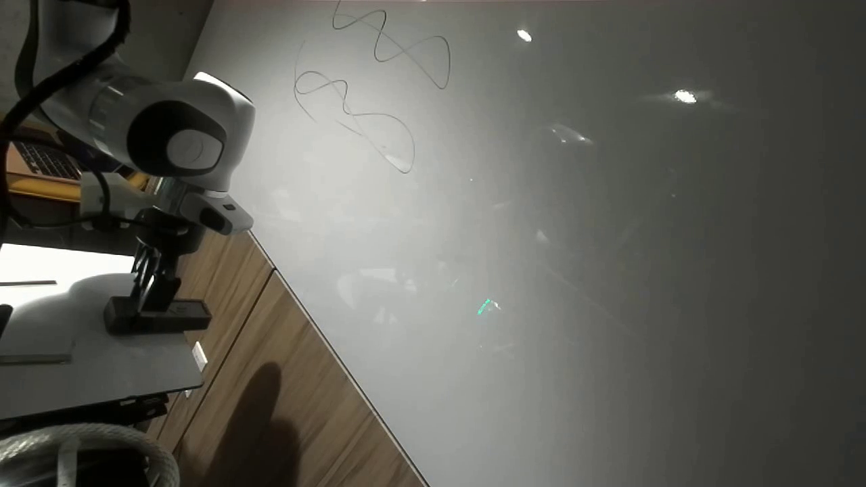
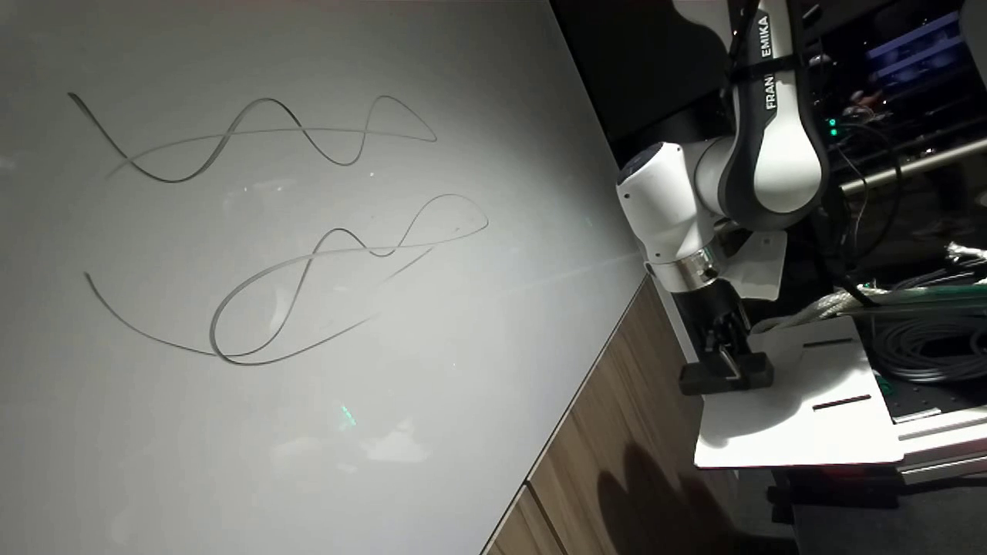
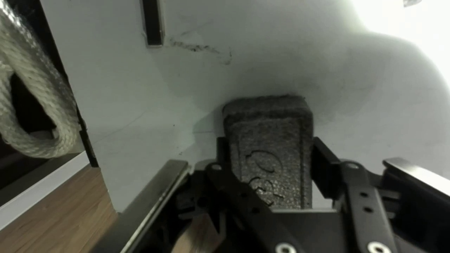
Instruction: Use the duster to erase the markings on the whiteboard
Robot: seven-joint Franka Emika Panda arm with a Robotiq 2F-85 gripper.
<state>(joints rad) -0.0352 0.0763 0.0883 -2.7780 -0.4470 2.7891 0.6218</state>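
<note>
While nose-down above the tabletop, gripper snug around the duster, apart from the whiteboard.

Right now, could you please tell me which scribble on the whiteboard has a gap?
The lower scribble, in both exterior views: its line is interrupted, while the upper scribble looks continuous.

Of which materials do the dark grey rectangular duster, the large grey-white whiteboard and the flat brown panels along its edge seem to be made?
Dark grey rectangular duster: probably felt or foam, mostly matte; its surface looks grainy.
Large grey-white whiteboard: perhaps coated steel or glass, glossy; light glints sharply on it.
Flat brown panels: wood or laminate, low sheen; streaky grain shows.
</note>
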